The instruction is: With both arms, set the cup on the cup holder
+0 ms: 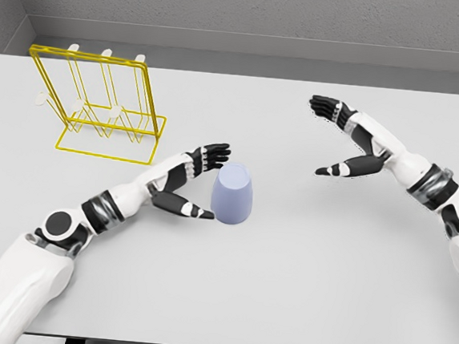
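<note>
Pale blue cup (233, 194) upside down near the white surface (299, 291) centre, axis vertical, left hand (187, 183) fingers spread beside it, right hand (346, 140) open wide, yellow cup holder (99, 104) far-left corner, grey walls

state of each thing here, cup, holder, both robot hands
cup: upside down on the table, not lifted
holder: upright at the table's far left, no cup on its pegs
left robot hand: open, fingers spread beside the cup, thumb at its base, no grasp closed
right robot hand: open, holds nothing, well to the right of the cup
</note>
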